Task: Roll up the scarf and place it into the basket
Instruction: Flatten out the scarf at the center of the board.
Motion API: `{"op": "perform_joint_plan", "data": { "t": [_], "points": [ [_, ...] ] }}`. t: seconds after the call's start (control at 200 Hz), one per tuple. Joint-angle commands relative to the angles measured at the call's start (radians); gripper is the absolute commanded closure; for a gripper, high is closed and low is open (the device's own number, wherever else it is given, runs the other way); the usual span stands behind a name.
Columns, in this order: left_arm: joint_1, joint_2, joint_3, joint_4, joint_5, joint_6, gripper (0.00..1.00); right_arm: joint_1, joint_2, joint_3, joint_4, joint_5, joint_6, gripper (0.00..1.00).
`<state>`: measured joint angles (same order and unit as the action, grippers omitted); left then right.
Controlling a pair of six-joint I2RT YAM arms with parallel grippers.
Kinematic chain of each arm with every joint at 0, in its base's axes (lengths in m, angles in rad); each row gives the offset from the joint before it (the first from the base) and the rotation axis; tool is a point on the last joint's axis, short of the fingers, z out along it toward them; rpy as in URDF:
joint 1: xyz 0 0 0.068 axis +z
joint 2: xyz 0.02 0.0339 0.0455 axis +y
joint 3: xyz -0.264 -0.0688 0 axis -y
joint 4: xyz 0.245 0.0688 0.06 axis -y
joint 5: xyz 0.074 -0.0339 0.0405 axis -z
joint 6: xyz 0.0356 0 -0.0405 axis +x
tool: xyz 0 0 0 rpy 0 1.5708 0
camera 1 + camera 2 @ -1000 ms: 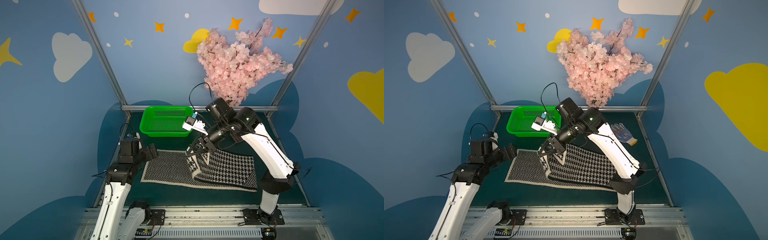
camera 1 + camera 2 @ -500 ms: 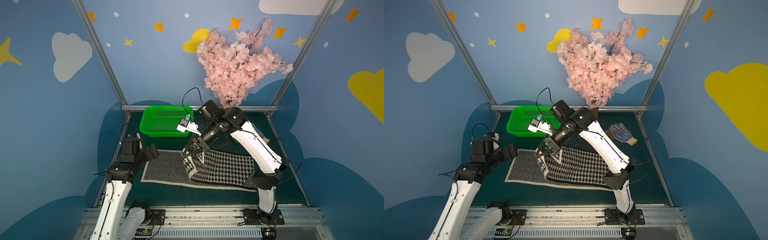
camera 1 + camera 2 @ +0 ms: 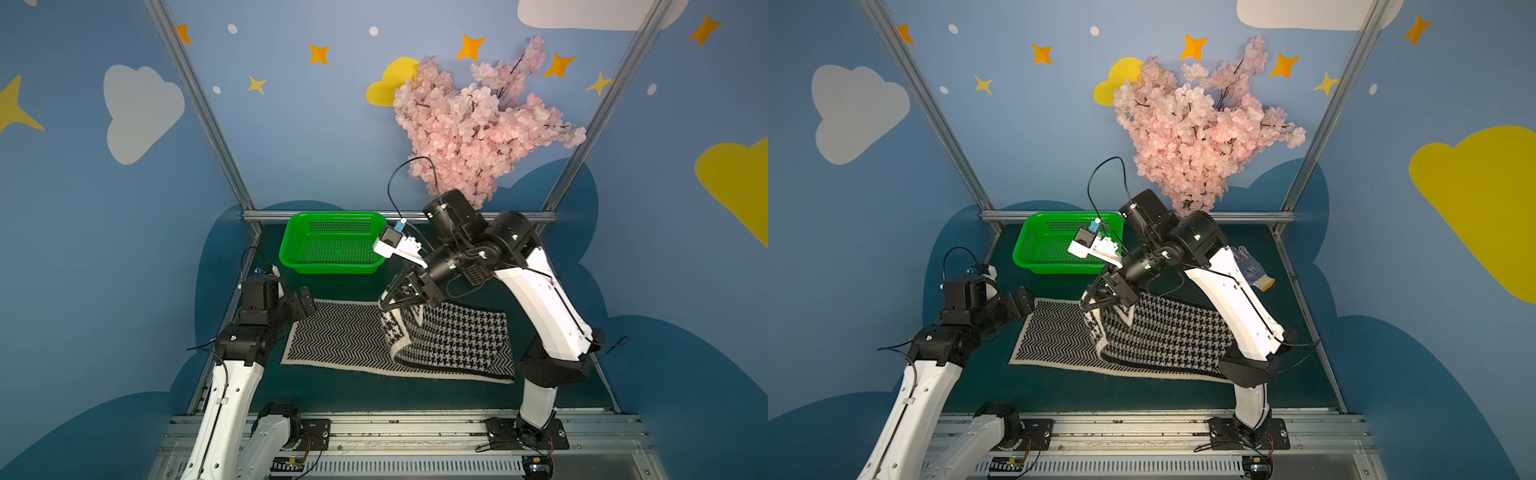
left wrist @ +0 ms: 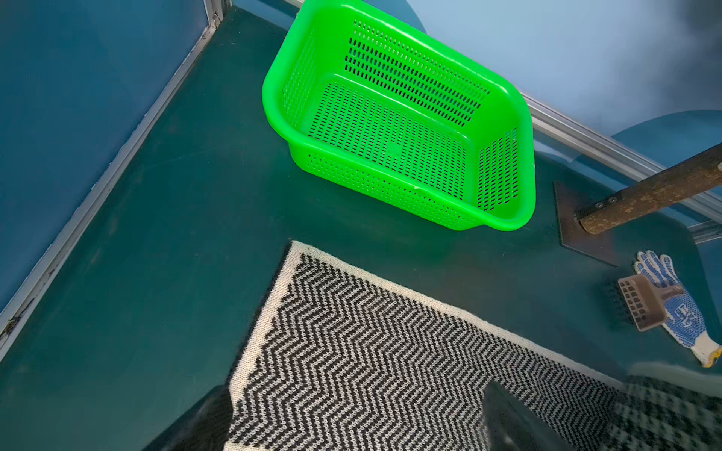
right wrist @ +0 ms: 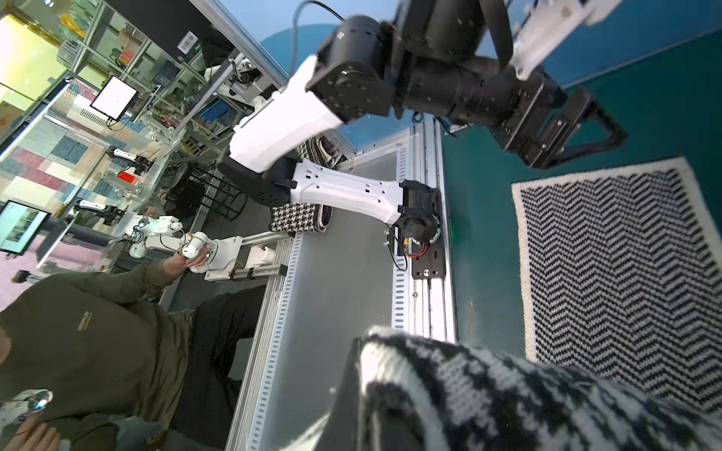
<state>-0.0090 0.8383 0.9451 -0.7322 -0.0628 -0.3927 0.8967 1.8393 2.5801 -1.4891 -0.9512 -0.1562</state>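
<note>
Two grippers: right gripper (image 3: pixel 390 302) pinches the scarf (image 3: pixel 345 338) edge, lifted; left gripper (image 3: pixel 306 300) wide apart, empty.
Scarf: half folded on bench (image 3: pixel 332 390), near the basket (image 3: pixel 332 216).
Risk: thin pinch may slip, fold falls open.

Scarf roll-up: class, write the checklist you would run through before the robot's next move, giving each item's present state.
1. Right gripper shut on the lifted folded edge of the scarf: ok.
2. Left gripper open, holding nothing, near the flat herringbone end: ok.
3. Scarf rolled: not ok; only one end is folded over, houndstooth side up.
4. Basket empty, ready to receive: ok.
5. Glove and scoop apart from the scarf: ok.
</note>
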Motion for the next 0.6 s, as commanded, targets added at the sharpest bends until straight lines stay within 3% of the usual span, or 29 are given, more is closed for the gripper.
{"op": "perform_joint_plan", "data": {
  "t": [0.0,0.215,0.596],
  "points": [
    [0.004,0.002,-0.009,0.014,0.016,-0.015,0.00,-0.018,-0.061,-0.020,-0.006,-0.027,0.003,0.99],
    [0.005,-0.006,-0.012,0.005,0.005,-0.008,0.00,-0.034,-0.046,-0.025,-0.042,-0.101,-0.032,0.98],
    [0.007,0.011,-0.038,0.038,0.004,-0.005,0.00,-0.005,0.071,-0.047,-0.111,-0.066,-0.092,1.00]
  ]
}}
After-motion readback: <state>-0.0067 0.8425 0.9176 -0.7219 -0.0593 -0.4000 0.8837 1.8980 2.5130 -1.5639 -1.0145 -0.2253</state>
